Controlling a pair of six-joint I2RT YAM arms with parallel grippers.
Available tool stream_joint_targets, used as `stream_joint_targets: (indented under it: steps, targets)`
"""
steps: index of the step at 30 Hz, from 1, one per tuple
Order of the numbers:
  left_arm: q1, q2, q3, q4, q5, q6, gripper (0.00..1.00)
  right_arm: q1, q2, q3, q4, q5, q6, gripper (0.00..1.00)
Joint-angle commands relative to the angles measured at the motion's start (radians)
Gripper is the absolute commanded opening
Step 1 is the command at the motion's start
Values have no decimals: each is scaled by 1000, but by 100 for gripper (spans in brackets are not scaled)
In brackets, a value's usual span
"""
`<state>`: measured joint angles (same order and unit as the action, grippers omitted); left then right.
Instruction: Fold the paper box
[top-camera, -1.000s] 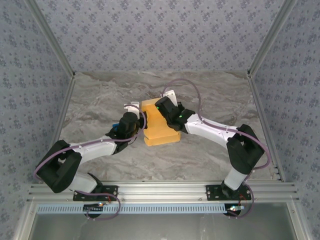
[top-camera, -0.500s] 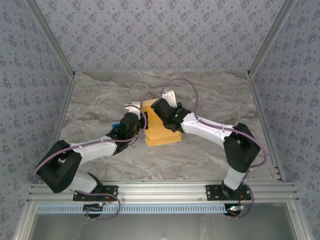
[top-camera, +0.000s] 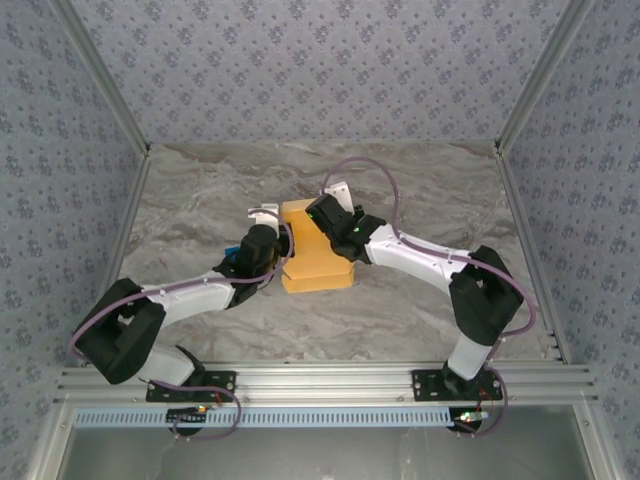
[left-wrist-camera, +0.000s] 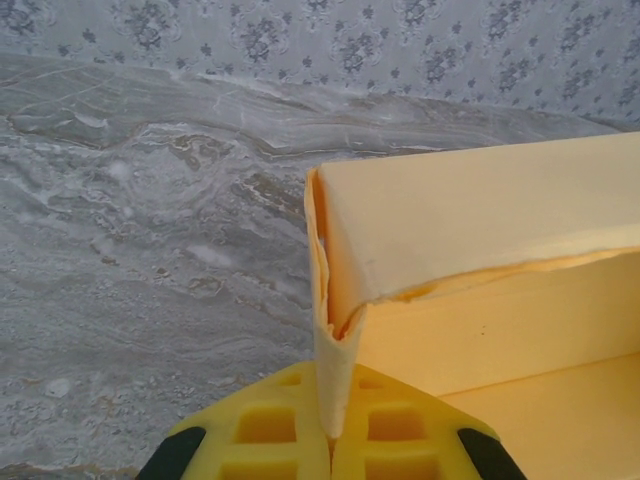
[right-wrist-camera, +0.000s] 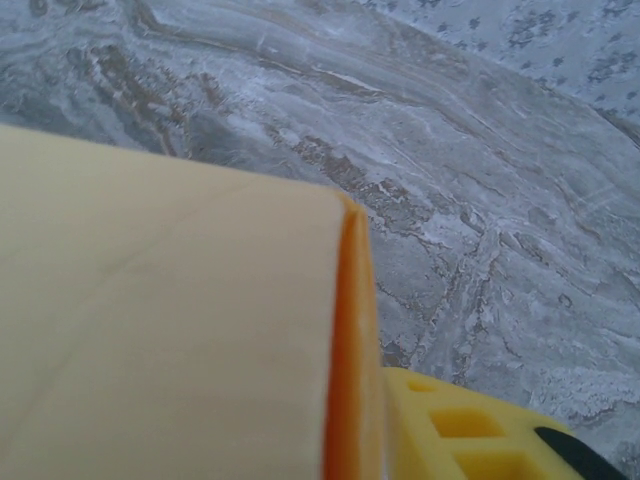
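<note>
The paper box (top-camera: 316, 262) is an orange-yellow, partly folded box lying in the middle of the marble table. My left gripper (top-camera: 281, 243) is at its left side. In the left wrist view its yellow fingers (left-wrist-camera: 270, 430) are shut on a doubled flap at the corner of the paper box (left-wrist-camera: 470, 220). My right gripper (top-camera: 328, 214) sits over the box's far end. In the right wrist view one yellow finger (right-wrist-camera: 470, 435) lies against the outer edge of a box wall (right-wrist-camera: 170, 330). That wall hides the other finger.
Bare marble table (top-camera: 200, 190) surrounds the box. Patterned walls (top-camera: 320, 70) close off the back and both sides, and an aluminium rail (top-camera: 320, 380) runs along the near edge by the arm bases.
The box has shifted a little to the left and lies straighter. My right gripper moved slightly left over its far end. The left gripper kept its hold.
</note>
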<state>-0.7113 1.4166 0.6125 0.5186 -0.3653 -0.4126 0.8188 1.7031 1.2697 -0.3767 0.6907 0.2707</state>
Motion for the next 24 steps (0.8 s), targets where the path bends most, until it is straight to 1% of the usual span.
stream_joint_targets:
  steps: [1, 5, 10, 15, 17, 24]
  targets:
    - [4, 13, 42, -11, -25, 8, 0, -8, -58, -12, 23, -75, -8, 40]
    - [5, 25, 51, -13, -27, 8, 0, -9, -74, -20, 26, -128, -8, 56]
    - [5, 38, 64, -27, -40, 14, 0, -9, -99, -45, 51, -201, -15, 66]
    - [11, 52, 67, -43, -33, 20, 0, -9, -157, -69, 65, -266, -33, 74]
    - [19, 50, 63, -42, -17, 29, 0, -9, -194, -111, 72, -282, -50, 76]
    - [56, 105, 54, 20, 156, 168, 0, -17, -318, -115, 32, -398, -123, 77]
